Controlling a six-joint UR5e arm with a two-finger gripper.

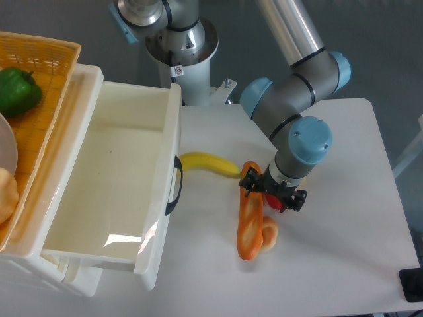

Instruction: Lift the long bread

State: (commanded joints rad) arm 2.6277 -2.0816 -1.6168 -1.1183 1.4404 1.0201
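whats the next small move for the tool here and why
Probably slide a little further left, then descend. The tool hangs over the red item, at the right edge of the long bread's upper end, not yet centred over it. The small bun touches the lower end.

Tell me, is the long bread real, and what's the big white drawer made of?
The long bread looks like a plastic toy: smooth, glossy orange-brown skin with a highlight, no crumbs. The white drawer looks like hard shiny plastic, with a bright reflection on its floor.
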